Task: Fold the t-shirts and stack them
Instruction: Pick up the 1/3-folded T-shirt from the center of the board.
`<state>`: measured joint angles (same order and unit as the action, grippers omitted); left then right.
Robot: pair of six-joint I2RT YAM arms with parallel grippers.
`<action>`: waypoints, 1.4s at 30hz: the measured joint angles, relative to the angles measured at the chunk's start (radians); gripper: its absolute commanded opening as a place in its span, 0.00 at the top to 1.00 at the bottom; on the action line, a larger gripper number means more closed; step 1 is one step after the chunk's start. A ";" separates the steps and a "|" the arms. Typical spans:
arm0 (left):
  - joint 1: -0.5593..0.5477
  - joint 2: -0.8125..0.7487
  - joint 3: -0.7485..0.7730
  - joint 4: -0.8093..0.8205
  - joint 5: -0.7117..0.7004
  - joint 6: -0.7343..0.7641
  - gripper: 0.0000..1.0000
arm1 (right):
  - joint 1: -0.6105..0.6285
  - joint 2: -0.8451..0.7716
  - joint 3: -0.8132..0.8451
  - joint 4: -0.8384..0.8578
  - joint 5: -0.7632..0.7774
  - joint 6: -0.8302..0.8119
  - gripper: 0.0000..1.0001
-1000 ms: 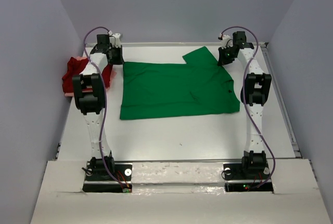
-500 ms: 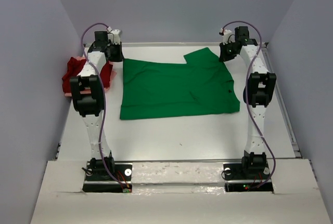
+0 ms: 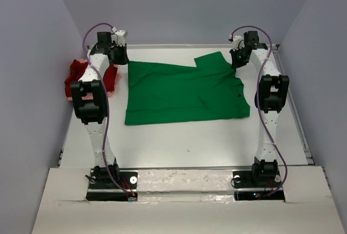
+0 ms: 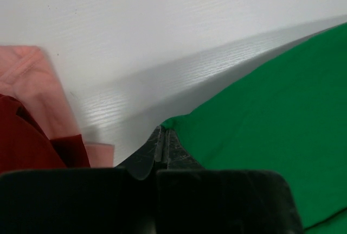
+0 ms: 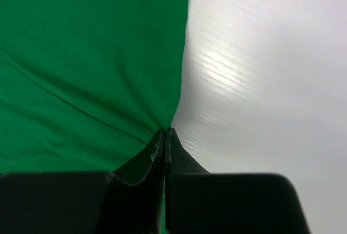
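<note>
The bright green t-shirt (image 3: 184,90) lies spread flat on the white table (image 3: 179,141), its far edge lifted slightly at both ends. My left gripper (image 3: 121,57) is shut on the shirt's far left corner, and the left wrist view shows the green cloth (image 4: 271,103) pinched at the closed fingertips of the gripper (image 4: 164,131). My right gripper (image 3: 237,60) is shut on the far right sleeve edge, with the cloth (image 5: 92,65) caught at the closed tips of the gripper (image 5: 165,131). The dark red t-shirt (image 3: 73,82) lies crumpled on the pale pink one (image 3: 113,75) at the table's left edge.
The red cloth (image 4: 24,144) and pink cloth (image 4: 32,79) lie just left of my left gripper. The back wall runs close behind both grippers. A metal rail (image 3: 295,109) runs along the table's right edge. Bare white table lies in front of the green shirt.
Both grippers have risen slightly with the green shirt's far corners. The right sleeve has shifted right and the far edge is stretched straighter.
</note>
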<state>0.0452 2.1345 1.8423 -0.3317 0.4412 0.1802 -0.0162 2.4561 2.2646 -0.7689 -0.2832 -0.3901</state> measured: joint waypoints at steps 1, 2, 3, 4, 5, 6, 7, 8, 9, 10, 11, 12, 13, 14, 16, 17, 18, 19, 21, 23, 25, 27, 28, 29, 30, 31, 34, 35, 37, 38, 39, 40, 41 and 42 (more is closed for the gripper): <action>0.000 0.000 -0.001 -0.003 0.000 0.003 1.00 | 0.000 -0.003 -0.012 0.000 0.008 -0.002 1.00; 0.000 0.000 -0.002 -0.005 0.000 0.006 1.00 | 0.002 -0.006 -0.023 0.001 0.014 -0.003 1.00; 0.001 0.000 -0.002 -0.010 0.000 0.009 1.00 | 0.003 -0.008 -0.032 0.001 0.019 -0.006 1.00; 0.002 0.000 -0.004 -0.014 0.001 0.013 1.00 | 0.003 -0.010 -0.037 0.002 0.022 -0.006 1.00; 0.002 0.000 -0.004 -0.017 0.001 0.015 1.00 | 0.003 -0.014 -0.040 0.001 0.026 -0.008 1.00; 0.002 0.000 -0.004 -0.019 0.002 0.018 1.00 | 0.003 -0.016 -0.041 0.002 0.027 -0.008 1.00; 0.002 0.000 -0.005 -0.019 0.003 0.021 1.00 | 0.003 -0.022 -0.043 0.002 0.029 -0.008 1.00; 0.002 -0.001 -0.011 -0.019 0.004 0.023 1.00 | 0.003 -0.030 -0.047 0.005 0.030 -0.010 1.00; 0.002 -0.002 -0.017 -0.021 0.004 0.025 1.00 | 0.004 -0.036 -0.050 0.006 0.030 -0.011 1.00; 0.003 -0.003 -0.019 -0.025 0.004 0.027 1.00 | 0.004 -0.045 -0.050 0.008 0.031 -0.012 1.00; 0.003 -0.003 -0.025 -0.025 0.004 0.029 1.00 | 0.005 -0.054 -0.051 0.011 0.031 -0.014 1.00; 0.003 -0.003 -0.031 -0.026 0.005 0.030 1.00 | 0.005 -0.061 -0.051 0.015 0.032 -0.015 1.00; 0.003 -0.003 -0.035 -0.029 0.004 0.031 1.00 | 0.005 -0.068 -0.051 0.018 0.032 -0.015 1.00; 0.003 -0.003 -0.037 -0.032 0.005 0.032 1.00 | 0.005 -0.074 -0.051 0.019 0.032 -0.015 1.00; 0.003 -0.004 -0.043 -0.032 0.005 0.033 1.00 | 0.005 -0.085 -0.051 0.021 0.031 -0.018 1.00; 0.004 -0.006 -0.045 -0.033 0.006 0.034 1.00 | 0.005 -0.091 -0.051 0.021 0.029 -0.018 1.00; 0.005 -0.008 -0.049 -0.033 0.008 0.035 1.00 | 0.005 -0.095 -0.051 0.021 0.027 -0.018 1.00; 0.005 -0.010 -0.051 -0.034 0.010 0.036 1.00 | 0.005 -0.100 -0.051 0.021 0.023 -0.018 1.00; 0.008 -0.014 -0.054 -0.034 0.012 0.037 1.00 | 0.005 -0.107 -0.053 0.021 0.017 -0.019 1.00; 0.010 -0.021 -0.054 -0.035 0.014 0.037 1.00 | 0.005 -0.114 -0.056 0.021 0.010 -0.024 1.00; 0.012 -0.027 -0.054 -0.035 0.017 0.040 1.00 | 0.005 -0.119 -0.061 0.023 0.004 -0.027 1.00; 0.014 -0.032 -0.054 -0.037 0.020 0.040 1.00 | 0.005 -0.126 -0.072 0.022 0.001 -0.032 1.00; 0.015 -0.034 -0.054 -0.037 0.021 0.040 1.00 | 0.005 -0.131 -0.082 0.024 -0.001 -0.034 1.00; 0.017 -0.036 -0.054 -0.041 0.024 0.043 1.00 | 0.005 -0.136 -0.094 0.026 -0.003 -0.037 1.00; 0.018 -0.039 -0.054 -0.044 0.028 0.045 1.00 | 0.005 -0.140 -0.106 0.026 -0.005 -0.042 1.00; 0.020 -0.041 -0.054 -0.048 0.031 0.047 1.00 | 0.005 -0.143 -0.115 0.026 -0.007 -0.045 1.00; 0.025 -0.051 -0.054 -0.064 0.040 0.053 1.00 | 0.005 -0.155 -0.141 0.027 -0.011 -0.058 1.00; 0.027 -0.055 -0.055 -0.066 0.043 0.056 1.00 | 0.005 -0.159 -0.150 0.029 -0.012 -0.061 1.00; 0.029 -0.076 -0.068 -0.070 0.050 0.063 1.00 | 0.005 -0.171 -0.169 0.029 -0.013 -0.070 1.00; 0.029 -0.082 -0.070 -0.071 0.052 0.066 1.00 | 0.005 -0.174 -0.172 0.029 -0.013 -0.076 0.78; 0.030 -0.087 -0.074 -0.071 0.055 0.070 1.00 | 0.005 -0.177 -0.177 0.030 -0.013 -0.079 0.62; 0.030 -0.091 -0.078 -0.071 0.057 0.072 1.00 | 0.005 -0.182 -0.182 0.030 -0.013 -0.080 0.47; 0.030 -0.096 -0.083 -0.072 0.059 0.074 1.00 | 0.005 -0.186 -0.186 0.028 -0.014 -0.093 0.35; 0.030 -0.097 -0.084 -0.075 0.062 0.075 1.00 | 0.005 -0.186 -0.186 0.029 -0.013 -0.098 0.13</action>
<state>0.0750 2.0380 1.7588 -0.4068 0.5034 0.2550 -0.0116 2.2700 2.0785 -0.7399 -0.2962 -0.4877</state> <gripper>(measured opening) 0.014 0.517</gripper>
